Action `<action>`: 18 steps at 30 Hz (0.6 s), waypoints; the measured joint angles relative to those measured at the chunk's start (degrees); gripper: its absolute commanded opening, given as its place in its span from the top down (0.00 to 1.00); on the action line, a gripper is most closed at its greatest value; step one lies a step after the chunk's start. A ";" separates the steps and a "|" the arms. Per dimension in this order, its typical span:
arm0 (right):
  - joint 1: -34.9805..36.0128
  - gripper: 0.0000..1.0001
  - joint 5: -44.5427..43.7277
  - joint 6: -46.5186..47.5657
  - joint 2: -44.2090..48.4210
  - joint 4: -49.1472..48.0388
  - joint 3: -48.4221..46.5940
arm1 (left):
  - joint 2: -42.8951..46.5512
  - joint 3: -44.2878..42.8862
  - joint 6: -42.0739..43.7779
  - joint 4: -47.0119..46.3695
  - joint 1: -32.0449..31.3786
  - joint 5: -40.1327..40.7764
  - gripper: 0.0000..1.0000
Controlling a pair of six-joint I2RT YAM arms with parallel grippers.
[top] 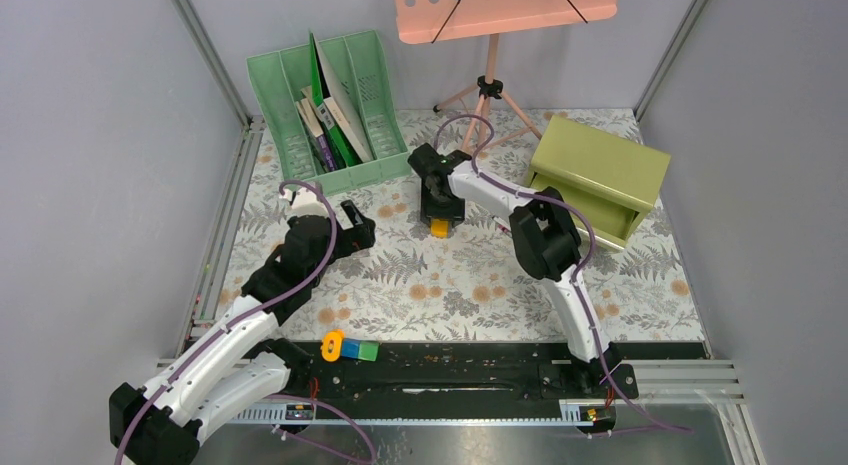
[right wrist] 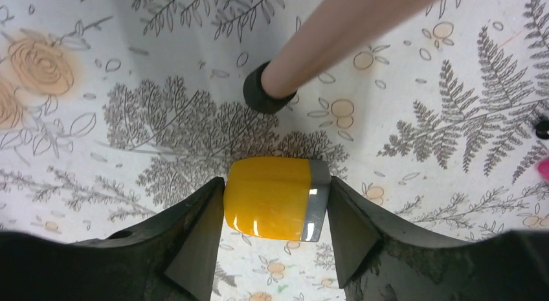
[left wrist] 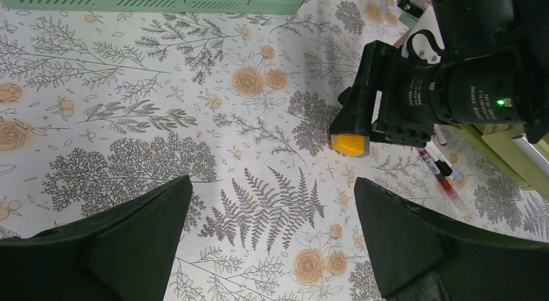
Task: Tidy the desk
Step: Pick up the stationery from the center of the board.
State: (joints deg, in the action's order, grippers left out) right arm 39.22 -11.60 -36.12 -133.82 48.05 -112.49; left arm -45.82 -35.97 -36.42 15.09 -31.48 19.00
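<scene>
The desk (top: 450, 285) is a flat top under a pale cloth with grey ferns and orange flowers. My right gripper (top: 440, 217) is at the back middle, shut on a small yellow block with a grey end (right wrist: 268, 197). Its fingers press both sides of the block, low over the cloth. The block also shows in the left wrist view (left wrist: 349, 144). My left gripper (top: 362, 225) is open and empty over bare cloth (left wrist: 272, 210), to the left of the right gripper.
A green slotted file rack (top: 330, 105) with books stands at the back left. An olive-green drawer box (top: 598, 175) stands at the back right. A pink music stand's leg (right wrist: 324, 42) ends just beyond the block. Pens (left wrist: 440, 171) lie near the box. A small orange, blue and green item (top: 345, 348) lies at the near edge.
</scene>
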 measured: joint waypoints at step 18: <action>0.37 0.84 8.41 1.33 26.53 -5.68 19.93 | 2.89 -0.02 -1.14 0.72 0.00 -1.60 0.01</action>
State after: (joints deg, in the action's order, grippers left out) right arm 39.59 -3.18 -34.79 -107.28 42.37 -92.55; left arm -42.94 -35.99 -37.56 15.81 -31.48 17.41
